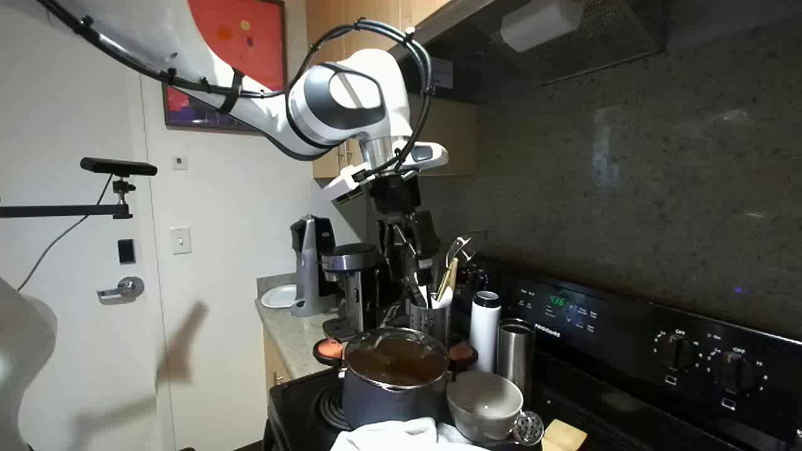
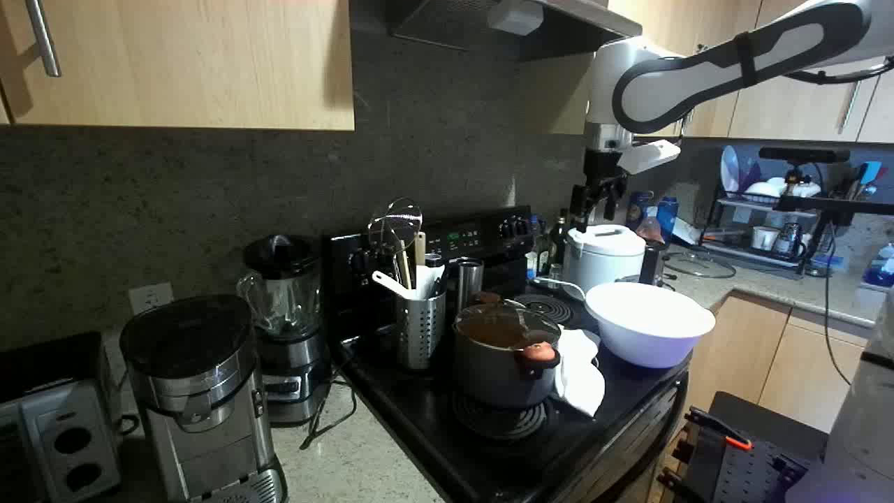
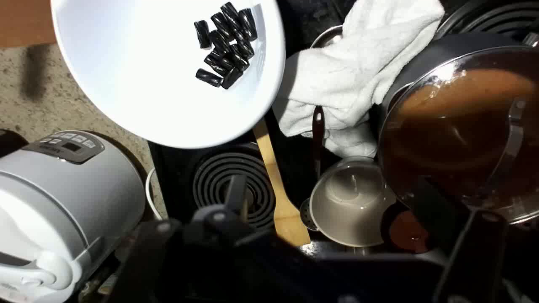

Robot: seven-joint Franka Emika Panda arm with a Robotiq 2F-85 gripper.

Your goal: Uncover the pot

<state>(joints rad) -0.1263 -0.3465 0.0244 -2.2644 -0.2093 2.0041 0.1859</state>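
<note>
The pot is wide and dark grey, with orange-padded side handles. It stands on the stove and shows in both exterior views. A clear glass lid covers it, and the inside looks orange-brown through it. In the wrist view the pot is at the right; the lid has a strap-like handle. My gripper hangs above the back of the stove near the rice cooker, higher than the pot and apart from it. In the wrist view the gripper has spread fingers with nothing between them.
A pale bowl and a white towel lie against the pot. A steel utensil canister and tall bottles stand behind it. A large white bowl, a rice cooker and a wooden spatula are nearby.
</note>
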